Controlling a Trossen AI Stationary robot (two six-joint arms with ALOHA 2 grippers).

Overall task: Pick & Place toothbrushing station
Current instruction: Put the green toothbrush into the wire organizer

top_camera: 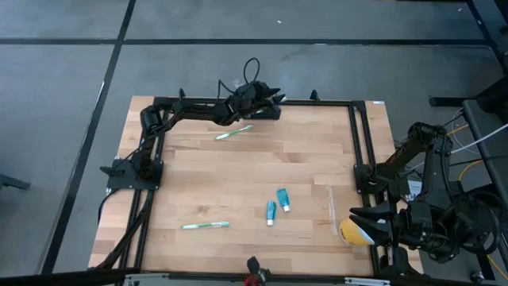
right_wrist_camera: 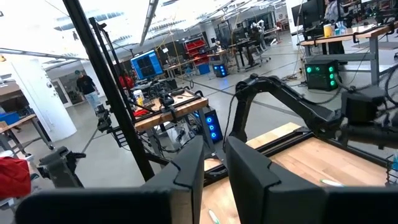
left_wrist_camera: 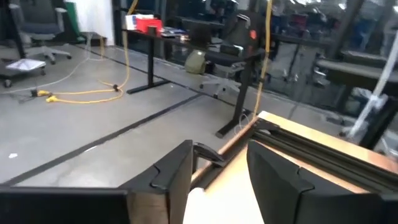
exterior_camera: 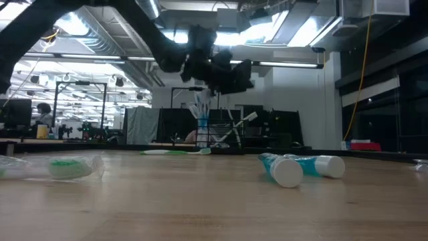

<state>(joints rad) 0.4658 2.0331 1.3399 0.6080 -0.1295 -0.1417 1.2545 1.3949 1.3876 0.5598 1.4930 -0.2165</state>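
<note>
Partly hiding under the left arm in the high view, the small black wire-mesh holder (exterior_camera: 212, 132) shows best in the low view, at table's far edge w/ brushes inside. Left gripper (exterior_camera: 231, 79) hangs just above it, fingers (left_wrist_camera: 177, 177) apart, holding nothing. Right gripper (top_camera: 359, 216): near corner, fingers part-open, empty.

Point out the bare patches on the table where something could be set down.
Widest bare patch: mid-table, between the far toothbrush and the toothpaste tubes. Another lies in the far right corner. Crowded: the far edge under the left gripper, and the near right corner by the yellow cup and right gripper.
</note>
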